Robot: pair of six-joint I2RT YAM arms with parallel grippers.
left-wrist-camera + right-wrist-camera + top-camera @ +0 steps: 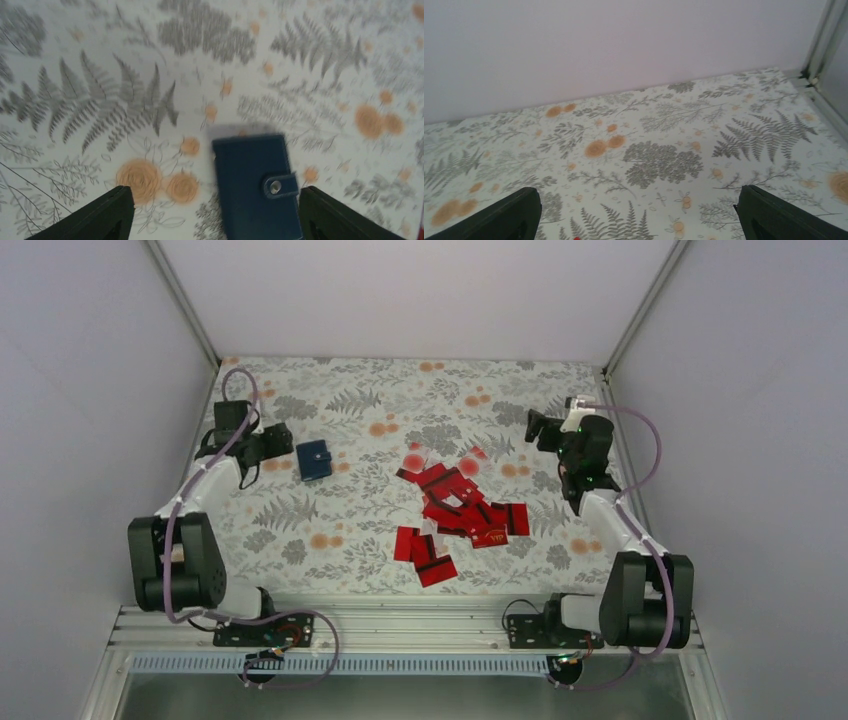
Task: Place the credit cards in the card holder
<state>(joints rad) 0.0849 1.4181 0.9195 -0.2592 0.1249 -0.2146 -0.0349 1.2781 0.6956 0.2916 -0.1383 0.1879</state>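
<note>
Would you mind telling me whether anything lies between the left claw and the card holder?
Nothing visible does. The left claw is open and faces the card holder, which lies alone on the floral cloth; the credit cards sit apart, toward the middle.

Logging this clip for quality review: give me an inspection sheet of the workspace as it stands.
Surface: floral-patterned tablecloth, flat.
Job's things: small thin red rectangular cards heaped at centre, overlapping; dark navy snap-tab card holder flat at far left, closed, apart from the cards.
Clutter: nothing seen.
Grippers: left pincer open, the holder lying just ahead of its fingers; right pincer open over bare cloth, far right.
Cables: purple cables looped along both arms, away from the cards.
Surroundings: plain white walls; aluminium rail at near edge.
</note>
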